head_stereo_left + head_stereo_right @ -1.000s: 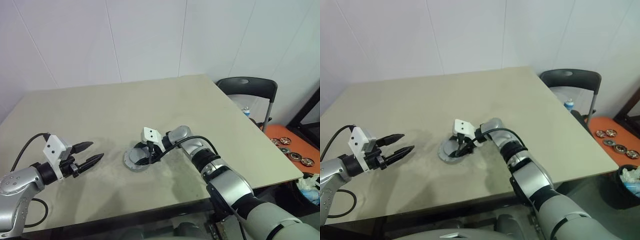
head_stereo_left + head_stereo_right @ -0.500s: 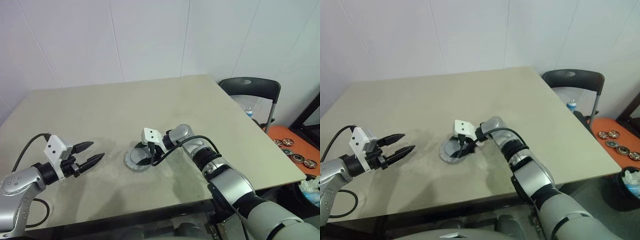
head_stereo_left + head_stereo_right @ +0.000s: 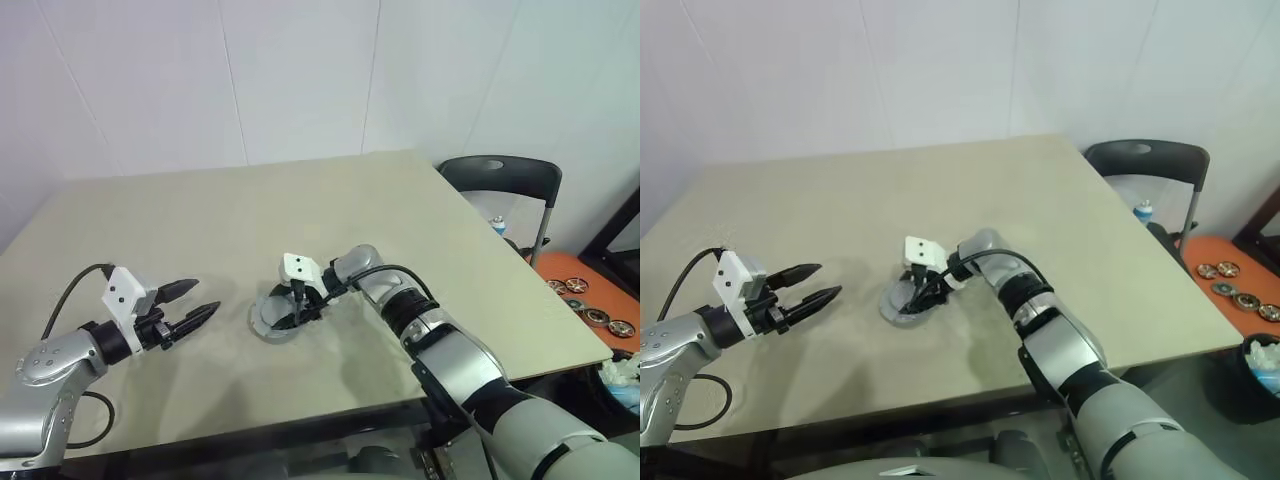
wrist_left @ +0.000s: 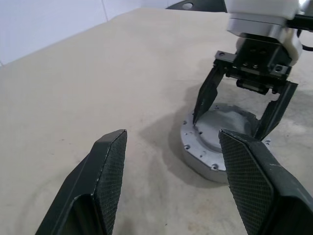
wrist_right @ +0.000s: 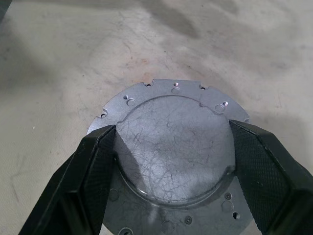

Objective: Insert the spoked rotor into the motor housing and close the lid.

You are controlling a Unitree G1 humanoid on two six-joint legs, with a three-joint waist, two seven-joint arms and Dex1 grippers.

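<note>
Right end effector [image 5: 171, 161] clamped on lid [image 5: 173, 132] mid-table; left end effector [image 4: 171, 161] apart.

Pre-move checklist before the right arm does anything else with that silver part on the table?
1. Right gripper on the round silver-grey flanged part: ok. A finger sits against each side of its raised centre.
2. Part flat on the table: ok, the flange lies level.
3. Left gripper clear of the part: ok, open and apart from it, holding nothing.
4. Spoked rotor seated inside: cannot tell, the part's top face is closed.
5. Lid fully seated on the housing: cannot tell, no seam or copper windings are visible.
6. Table around the part free of obstacles: ok.
</note>
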